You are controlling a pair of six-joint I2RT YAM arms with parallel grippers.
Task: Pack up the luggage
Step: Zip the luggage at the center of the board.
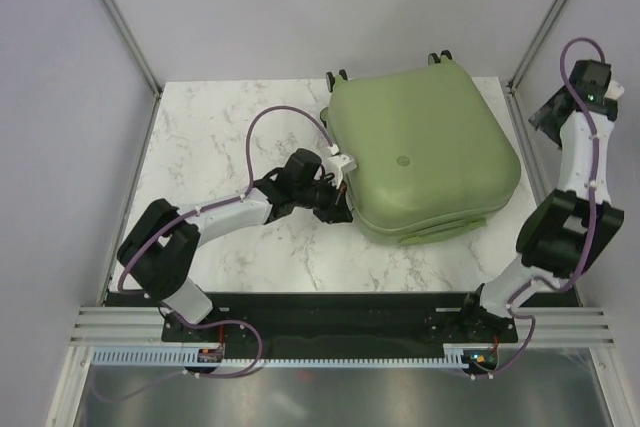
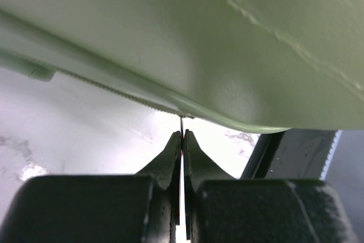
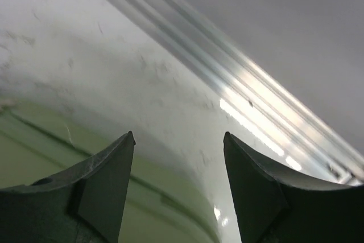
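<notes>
Marble-topped desk (image 1: 230, 147) held the luggage (image 1: 425, 147), shut and lying flat, at its far right. Left tool (image 2: 182, 135) clenched tight at the zipper seam (image 2: 125, 98) on the case's near-left edge. Right tool (image 3: 179, 140) released, spread wide and empty, raised just off the case's right side.

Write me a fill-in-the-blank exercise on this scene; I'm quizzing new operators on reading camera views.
The suitcase on the table is coloured ____. Its lid is ____. The left gripper, at the suitcase's zipper seam, has its jaws ____. The right gripper is ____ and holds nothing.
Missing words: green; closed; shut; open.
</notes>
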